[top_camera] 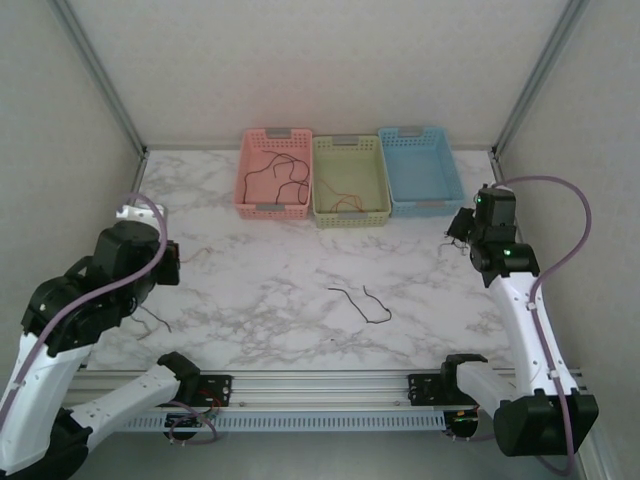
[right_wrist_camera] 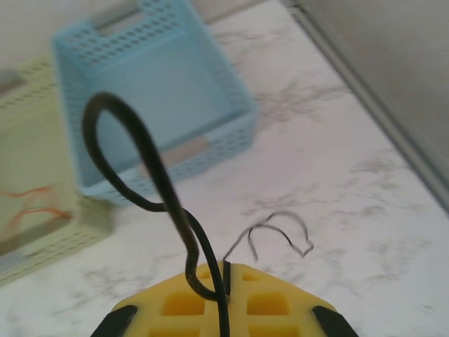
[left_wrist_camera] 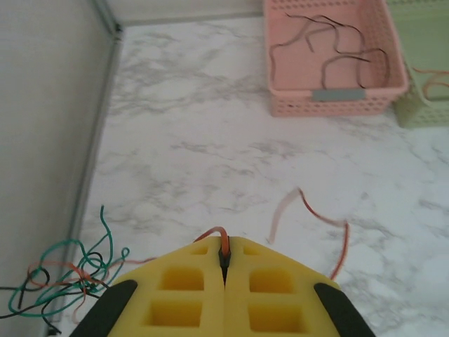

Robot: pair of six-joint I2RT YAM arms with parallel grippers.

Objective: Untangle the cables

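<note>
My left gripper (left_wrist_camera: pixel 224 254) is shut on an orange-red cable (left_wrist_camera: pixel 316 214), which arcs over the marble to the right, slightly blurred. A tangle of green, black and red cables (left_wrist_camera: pixel 63 277) lies by the left wall. My right gripper (right_wrist_camera: pixel 226 270) is shut on a black cable (right_wrist_camera: pixel 133 151) that loops up in front of the blue basket (right_wrist_camera: pixel 154 91); its thin end (right_wrist_camera: pixel 280 230) hangs above the table. A loose black cable (top_camera: pixel 360 302) lies mid-table. In the top view the left gripper (top_camera: pixel 176 262) is at the left and the right gripper (top_camera: pixel 458 226) is near the blue basket.
Three baskets stand along the back: a pink basket (top_camera: pixel 250 160) holding dark cables (left_wrist_camera: pixel 330 49), a green basket (top_camera: pixel 382 170) holding an orange cable (right_wrist_camera: pixel 35 200), and the blue one. A metal frame and walls close in both sides.
</note>
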